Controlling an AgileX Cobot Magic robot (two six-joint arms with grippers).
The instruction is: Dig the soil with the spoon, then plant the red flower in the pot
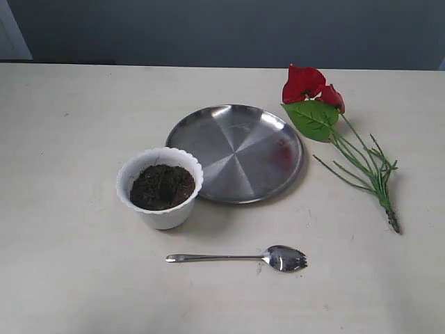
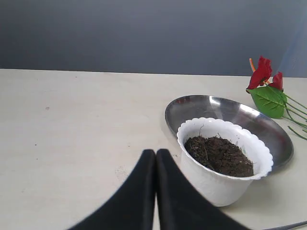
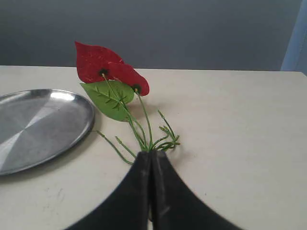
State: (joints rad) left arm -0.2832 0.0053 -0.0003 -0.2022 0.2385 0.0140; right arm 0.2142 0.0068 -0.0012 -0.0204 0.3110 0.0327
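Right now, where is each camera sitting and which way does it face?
Exterior: high, angled down on pot, steel plate, spoon, red flower; no robot parts.
Left wrist: low over table, facing pot; shut left end effector shows.
Right wrist: low, facing flower; shut right end effector shows.
Shared: plate and flower in all.

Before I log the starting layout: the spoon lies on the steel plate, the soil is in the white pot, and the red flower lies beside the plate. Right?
Not quite. The spoon lies on the bare table, apart from the steel plate, which holds nothing; the exterior view shows it. The rest stands: the soil is in the white pot, and the red flower lies beside the plate.
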